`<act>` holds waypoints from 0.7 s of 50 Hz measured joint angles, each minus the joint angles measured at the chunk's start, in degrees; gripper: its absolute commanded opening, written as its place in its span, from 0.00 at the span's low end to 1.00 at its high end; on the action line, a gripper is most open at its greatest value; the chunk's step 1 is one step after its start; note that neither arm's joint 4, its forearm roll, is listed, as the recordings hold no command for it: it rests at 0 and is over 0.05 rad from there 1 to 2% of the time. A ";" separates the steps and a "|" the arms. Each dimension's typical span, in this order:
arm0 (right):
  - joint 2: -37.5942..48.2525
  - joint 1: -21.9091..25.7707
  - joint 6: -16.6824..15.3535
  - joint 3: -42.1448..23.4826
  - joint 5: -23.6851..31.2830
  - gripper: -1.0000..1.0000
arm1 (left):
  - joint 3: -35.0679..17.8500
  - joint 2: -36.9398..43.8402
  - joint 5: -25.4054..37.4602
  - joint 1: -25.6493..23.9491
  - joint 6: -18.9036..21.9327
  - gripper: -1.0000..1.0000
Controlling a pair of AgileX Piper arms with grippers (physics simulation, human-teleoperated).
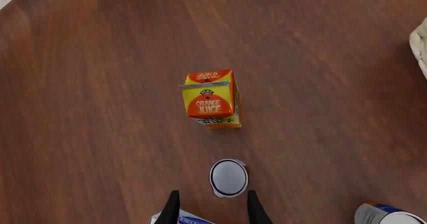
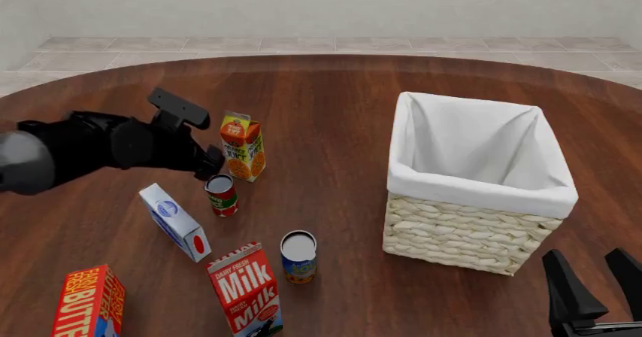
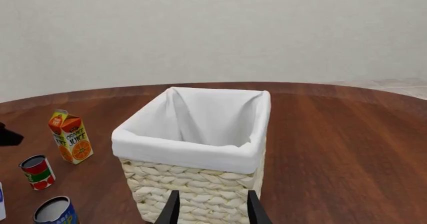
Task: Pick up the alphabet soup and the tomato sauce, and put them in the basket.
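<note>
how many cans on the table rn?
2: tomato sauce under the left gripper, beside the orange juice; alphabet soup nearer, right of the milk. None visibly hidden.

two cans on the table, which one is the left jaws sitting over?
The tomato sauce, the slim red can with the green band, just under the left gripper. The alphabet soup, blue and orange, stands nearer the basket.

From the front camera I see only the two finger tops of the right claw (image 2: 597, 292); the frame edge cuts off the rest. The left claw (image 2: 213, 165) is in plain view at the end of its arm. In the left wrist view, the alphabet soup (image 1: 387, 215) beside the claw is clipped. In the right wrist view, the claw fingers (image 3: 171, 209) mask the basket (image 3: 193, 149) base, and the soup's label is cut off.
</note>
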 measured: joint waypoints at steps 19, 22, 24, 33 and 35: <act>0.00 0.04 -0.05 0.06 -0.03 1.00 | 0.38 2.50 -1.81 -1.50 -2.13 1.00; 0.01 0.05 -0.05 0.07 -0.04 1.00 | 0.42 2.83 -2.00 -1.72 -2.47 1.00; 0.02 0.06 -0.05 0.08 -0.05 1.00 | 0.44 3.05 -2.10 -1.83 -2.65 1.00; 0.03 0.02 -0.02 0.08 -0.06 1.00 | 0.63 4.12 -2.56 -2.32 -3.39 1.00; 0.02 0.00 0.00 0.07 -0.06 1.00 | 0.74 4.30 -2.66 -2.42 -3.53 1.00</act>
